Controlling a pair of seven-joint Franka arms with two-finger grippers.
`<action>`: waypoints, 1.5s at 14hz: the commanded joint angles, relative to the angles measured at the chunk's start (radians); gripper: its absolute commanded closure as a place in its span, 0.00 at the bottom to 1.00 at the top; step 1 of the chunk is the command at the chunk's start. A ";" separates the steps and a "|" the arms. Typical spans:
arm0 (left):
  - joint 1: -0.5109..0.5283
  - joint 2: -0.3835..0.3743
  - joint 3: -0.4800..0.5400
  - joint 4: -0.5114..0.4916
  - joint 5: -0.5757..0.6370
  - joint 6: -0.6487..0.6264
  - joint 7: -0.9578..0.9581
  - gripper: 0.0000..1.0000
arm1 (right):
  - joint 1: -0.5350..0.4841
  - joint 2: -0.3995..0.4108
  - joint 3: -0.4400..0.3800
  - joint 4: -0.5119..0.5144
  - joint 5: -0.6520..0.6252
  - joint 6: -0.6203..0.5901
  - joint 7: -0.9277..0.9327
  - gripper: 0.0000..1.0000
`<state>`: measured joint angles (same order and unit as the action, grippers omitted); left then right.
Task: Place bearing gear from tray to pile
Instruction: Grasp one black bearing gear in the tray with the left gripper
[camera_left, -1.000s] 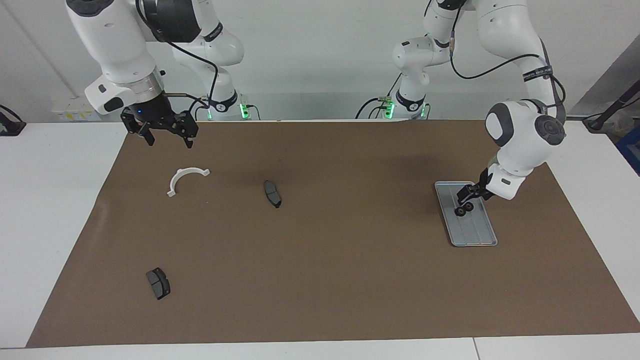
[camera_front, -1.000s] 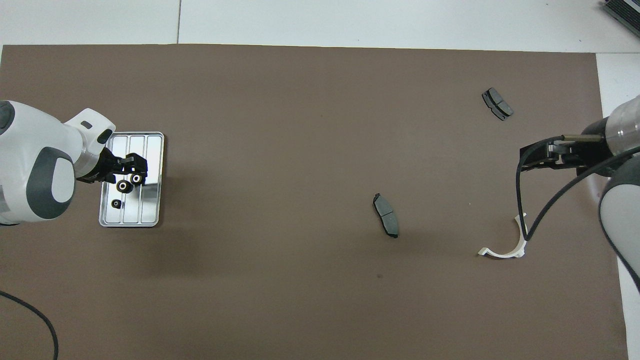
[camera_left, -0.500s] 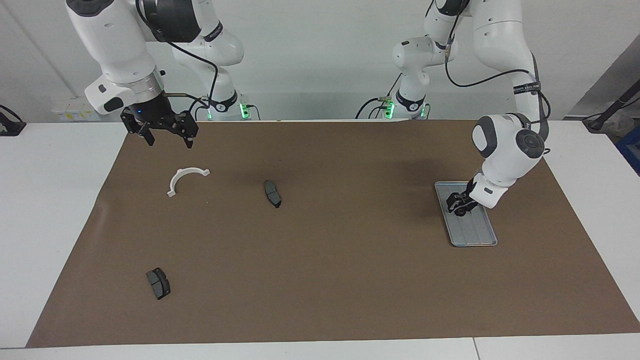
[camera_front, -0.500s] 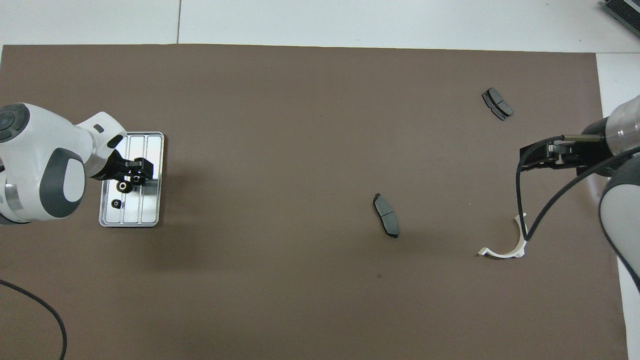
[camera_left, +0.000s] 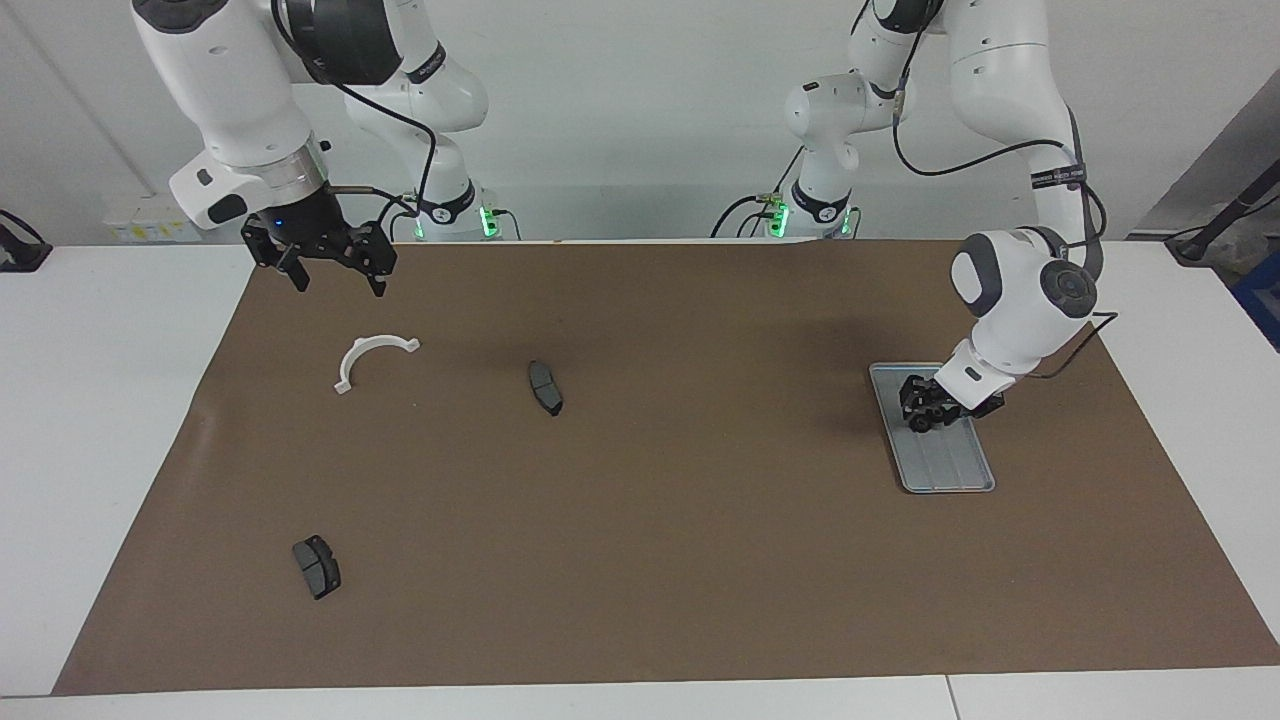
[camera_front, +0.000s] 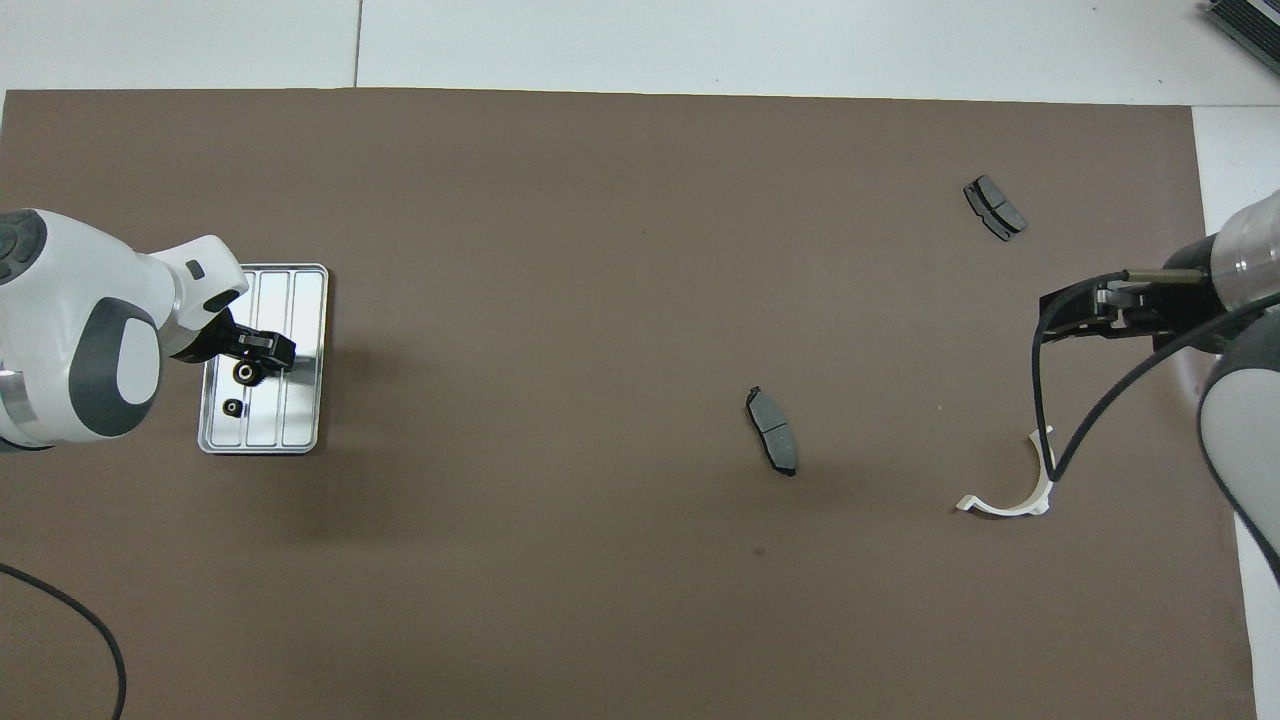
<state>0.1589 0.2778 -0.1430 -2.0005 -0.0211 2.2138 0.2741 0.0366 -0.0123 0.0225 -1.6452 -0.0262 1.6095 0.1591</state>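
**Left tool sinks lower over the tray**

Since a second ago the left tool (camera_left: 925, 405) has come down closer to the tray (camera_left: 945, 465) and its fingers have drawn closer together. They now cover the spot where one bearing gear lay. Whether they actually pinch that gear I cannot tell. A second bearing gear (camera_front: 245, 372) lies in plain sight on the tray just beside the fingers, and a smaller black part (camera_front: 232, 407) lies nearer the robots on the same tray. The tray sits on the brown mat (camera_left: 700, 540) at the left arm's end of the table.

The right tool (camera_left: 340, 285) waits with fingers spread, over the mat near the white half-ring bracket (camera_left: 375, 343). One brake pad (camera_left: 545, 387) lies toward the middle of the mat. The other brake pad (camera_left: 316, 566) lies farther from the robots than the bracket.
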 joint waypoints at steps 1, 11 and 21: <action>0.004 0.000 -0.003 -0.023 0.020 0.043 0.031 0.40 | 0.000 -0.006 -0.006 0.002 0.002 -0.011 -0.032 0.00; 0.007 0.012 -0.001 -0.041 0.032 0.073 0.126 0.49 | 0.002 -0.006 -0.006 0.002 0.002 -0.011 -0.032 0.00; 0.008 0.011 -0.001 -0.050 0.032 0.072 0.114 0.87 | 0.000 -0.006 -0.006 0.002 0.002 -0.011 -0.030 0.00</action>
<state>0.1627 0.2946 -0.1427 -2.0206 -0.0054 2.2635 0.3908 0.0366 -0.0123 0.0225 -1.6452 -0.0262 1.6095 0.1591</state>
